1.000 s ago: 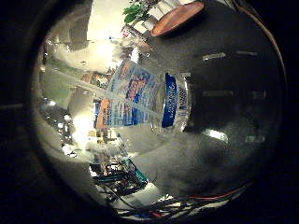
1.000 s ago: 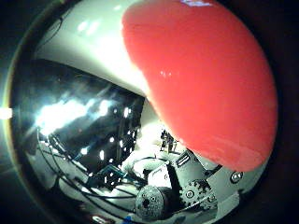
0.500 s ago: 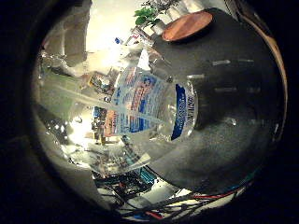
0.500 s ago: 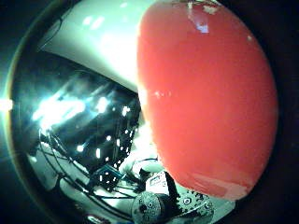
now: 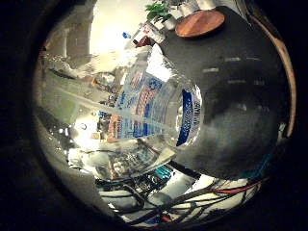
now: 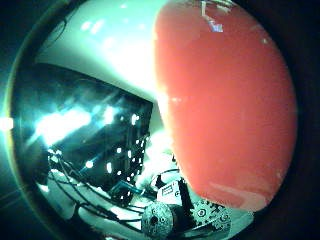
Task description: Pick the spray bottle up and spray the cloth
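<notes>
Bottle (image 5: 154, 110) fills much of the little-finger-side view, close against the palm: clear plastic body with a blue, white and red label, a thin tube visible running inside it. Behind it lies a dark table (image 5: 240, 96). At the table's far edge sits a round brown disc (image 5: 199, 22), with a green plant (image 5: 156, 8) and small clutter just beside it.

Thumb-side view is mostly taken up by a smooth red rounded surface (image 6: 225, 100), very near the palm; what it belongs to cannot be told. Beside it, a dark panel with bright reflections (image 6: 85, 130).

Hand (image 6: 200, 215) shows only as geared parts at the view's edge; finger curl and grip on the bottle cannot be told. Cloth not made out.
</notes>
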You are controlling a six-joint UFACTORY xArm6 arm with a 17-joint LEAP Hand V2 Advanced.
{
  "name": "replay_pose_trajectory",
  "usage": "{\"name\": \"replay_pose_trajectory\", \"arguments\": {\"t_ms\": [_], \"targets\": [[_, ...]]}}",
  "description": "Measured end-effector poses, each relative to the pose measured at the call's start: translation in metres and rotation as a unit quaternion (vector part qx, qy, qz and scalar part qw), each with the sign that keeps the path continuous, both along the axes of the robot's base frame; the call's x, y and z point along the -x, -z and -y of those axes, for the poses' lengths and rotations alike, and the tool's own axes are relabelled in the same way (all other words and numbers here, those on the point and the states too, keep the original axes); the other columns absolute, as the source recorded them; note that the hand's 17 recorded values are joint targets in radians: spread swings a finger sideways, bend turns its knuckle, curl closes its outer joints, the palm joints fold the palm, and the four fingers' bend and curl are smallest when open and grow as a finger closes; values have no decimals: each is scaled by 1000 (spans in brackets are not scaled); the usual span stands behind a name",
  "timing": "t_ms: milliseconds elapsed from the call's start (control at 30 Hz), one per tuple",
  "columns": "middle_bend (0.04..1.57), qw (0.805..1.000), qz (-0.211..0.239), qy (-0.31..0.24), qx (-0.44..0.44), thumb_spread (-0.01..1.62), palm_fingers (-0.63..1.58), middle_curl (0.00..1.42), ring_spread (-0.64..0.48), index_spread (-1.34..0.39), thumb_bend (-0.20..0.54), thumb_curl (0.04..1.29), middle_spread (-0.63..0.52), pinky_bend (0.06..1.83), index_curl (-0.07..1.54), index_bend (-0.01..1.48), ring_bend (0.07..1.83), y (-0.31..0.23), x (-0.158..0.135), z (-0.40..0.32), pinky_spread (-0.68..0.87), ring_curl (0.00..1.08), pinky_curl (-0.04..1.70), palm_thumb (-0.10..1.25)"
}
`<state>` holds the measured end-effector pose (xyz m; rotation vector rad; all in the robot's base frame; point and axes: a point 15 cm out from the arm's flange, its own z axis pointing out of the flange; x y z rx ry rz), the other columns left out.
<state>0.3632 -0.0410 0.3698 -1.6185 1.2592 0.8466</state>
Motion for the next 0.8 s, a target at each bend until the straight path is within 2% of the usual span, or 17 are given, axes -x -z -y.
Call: {"name": "replay_pose_trajectory", "arguments": {"t_ms": [200, 433, 800], "targets": [[1209, 994, -3, -65, 88, 1081, 1083, 1024, -258, -276, -9, 662, -223, 1032, 915, 1089, 1313, -13, 14, -7, -251, 889, 1477, 1013], [1229, 985, -26, -121, 121, 1046, 1088, 1006, -253, -266, -14, 713, -213, 1020, 907, 1097, 1321, -26, 24, -18, -235, 892, 1503, 998], [1255, 948, -82, -255, 171, 1015, 1091, 979, -249, -256, -16, 771, -202, 1010, 896, 1117, 1327, -42, 24, -19, -213, 889, 1525, 976]]}}
